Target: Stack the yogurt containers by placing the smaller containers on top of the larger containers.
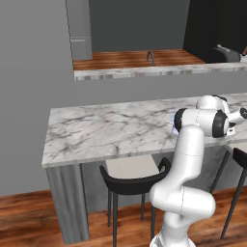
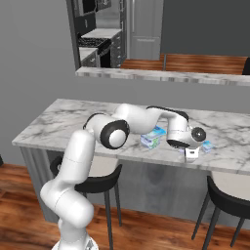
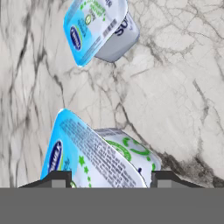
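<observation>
Jaws: spread either side of the near yogurt tub point(image 3: 94, 153) (not visibly pinching).
Second tub point(image 3: 98, 28): apart, on the marble surface point(image 3: 175, 87).
Risk: off-centre closing could tip the near tub.

Home kitchen: marble counter point(image 1: 106, 128), bar stool point(image 1: 132, 181), stove point(image 2: 95, 45).

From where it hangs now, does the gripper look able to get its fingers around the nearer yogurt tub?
Probably yes: the gripper sits right over the nearer yogurt tub, one fingertip on each side, with nothing between them on the marble counter.
</observation>
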Motion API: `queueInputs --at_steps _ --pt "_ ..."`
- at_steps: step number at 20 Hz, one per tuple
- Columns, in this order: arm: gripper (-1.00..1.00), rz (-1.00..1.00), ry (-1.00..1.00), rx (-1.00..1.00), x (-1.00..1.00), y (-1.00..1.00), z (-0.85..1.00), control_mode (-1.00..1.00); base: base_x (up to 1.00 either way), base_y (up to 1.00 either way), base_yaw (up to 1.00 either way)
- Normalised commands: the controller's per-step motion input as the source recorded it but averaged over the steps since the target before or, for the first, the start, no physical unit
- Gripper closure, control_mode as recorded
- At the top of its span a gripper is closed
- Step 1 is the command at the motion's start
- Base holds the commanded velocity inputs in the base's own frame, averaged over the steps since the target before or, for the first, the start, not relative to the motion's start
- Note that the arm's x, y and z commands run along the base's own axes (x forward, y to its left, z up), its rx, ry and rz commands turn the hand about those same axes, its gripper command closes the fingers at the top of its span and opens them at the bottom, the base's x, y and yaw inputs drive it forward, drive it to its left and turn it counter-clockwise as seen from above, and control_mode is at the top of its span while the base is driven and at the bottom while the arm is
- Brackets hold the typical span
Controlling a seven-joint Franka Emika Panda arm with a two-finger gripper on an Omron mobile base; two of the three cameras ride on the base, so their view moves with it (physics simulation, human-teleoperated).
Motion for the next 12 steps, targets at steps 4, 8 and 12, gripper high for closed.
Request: queueInputs --at_steps 4,8,12 --pt "1.00 0.00 0.00 0.00 0.11 0.00 0.00 -1.00 0.00 0.00 0.00" --pt "1.00 0.00 0.00 0.00 0.00 -0.03 0.01 -1.00 0.00 0.00 0.00" --pt "1.00 0.01 -0.03 0.01 -0.09 -0.08 0.15 -1.00 0.00 0.00 0.00"
